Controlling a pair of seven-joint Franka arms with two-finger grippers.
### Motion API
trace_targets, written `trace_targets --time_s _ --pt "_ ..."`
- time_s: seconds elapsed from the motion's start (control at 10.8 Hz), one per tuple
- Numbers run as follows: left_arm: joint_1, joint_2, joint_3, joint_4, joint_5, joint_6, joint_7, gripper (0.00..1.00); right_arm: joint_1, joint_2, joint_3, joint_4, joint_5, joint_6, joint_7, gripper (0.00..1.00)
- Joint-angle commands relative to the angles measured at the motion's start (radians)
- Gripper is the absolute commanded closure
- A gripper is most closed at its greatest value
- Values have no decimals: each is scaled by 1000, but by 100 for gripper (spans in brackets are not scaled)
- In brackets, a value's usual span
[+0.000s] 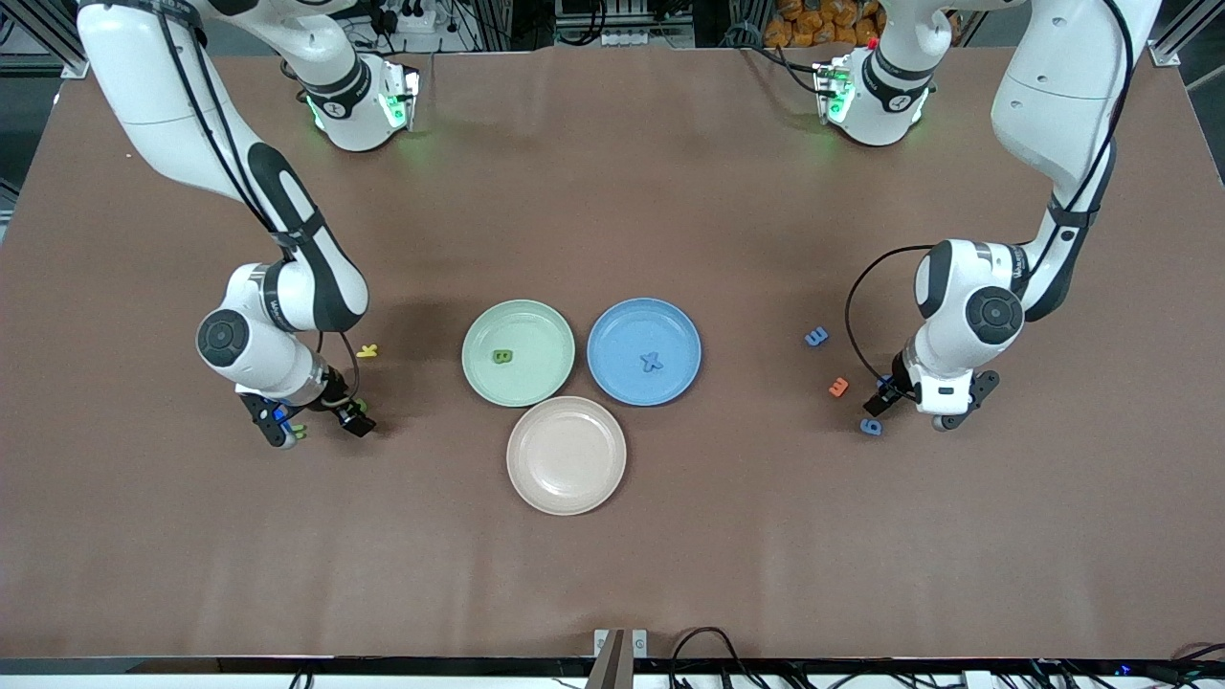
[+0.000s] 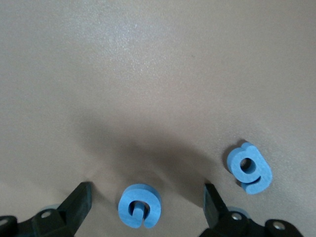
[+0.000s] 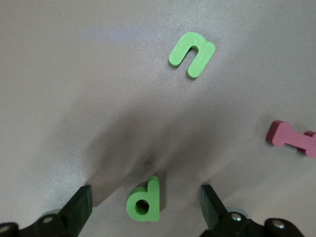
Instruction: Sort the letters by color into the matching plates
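Three plates sit in a cluster mid-tabletop [image 1: 670, 191]: one mint green plate [image 1: 536, 378], one blue plate [image 1: 622, 325] beside it toward the left arm's end, and one beige-pink plate [image 1: 567, 478] nearer the front camera, touching or almost touching both. The green plate carries one green letter B [image 1: 501, 356]. The blue plate carries one blue letter X [image 1: 651, 362].

Left end effector [image 2: 146, 200]: low over the tabletop at the left arm's end, fingers wide apart, holding nothing. One blue letter G [image 2: 139, 206] lies flat between the fingers; neither finger touches it. A second blue piece, a 6 or 9 [image 2: 249, 168], lies just outside one finger. The front view shows two further pieces near this arm: one blue 3 [image 1: 815, 336] and one orange 3 [image 1: 838, 387].

Right end effector [image 3: 146, 200]: low over the tabletop at the right arm's end, fingers wide apart, holding nothing. One green letter d [image 3: 144, 200] lies flat between the fingers, clear of both. One green letter n [image 3: 192, 53] lies apart from it, and one pink piece [image 3: 294, 139] shows at the frame edge. One yellow piece [image 1: 367, 351] lies between this arm and the green plate.
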Motion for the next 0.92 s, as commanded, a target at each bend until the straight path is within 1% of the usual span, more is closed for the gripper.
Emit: trace_targets --time_s 0.0,0.18,0.46,0.55,0.65,0.74,0.83 --pt "-3 -5 -3 -13 3 18 12 0 -1 -19 7 -35 8 18 2 12" --pt "-2 -10 -15 -19 -7 18 10 0 -1 -19 7 -35 8 18 1 24" --pt "-2 -13 -16 -28 -10 18 10 0 3 -19 1 -35 8 18 1 47" --pt "-2 -14 -16 -28 -10 18 12 0 3 -20 1 -35 8 18 1 53" --pt "-2 -14 -16 -28 -10 18 12 0 3 -22 1 -35 9 16 1 56" --pt "-2 -16 -16 -28 -10 18 13 0 3 -23 1 -44 9 18 1 57" --pt "-3 -17 -16 -28 -10 16 13 43 3 -28 -1 -50 8 18 1 58"
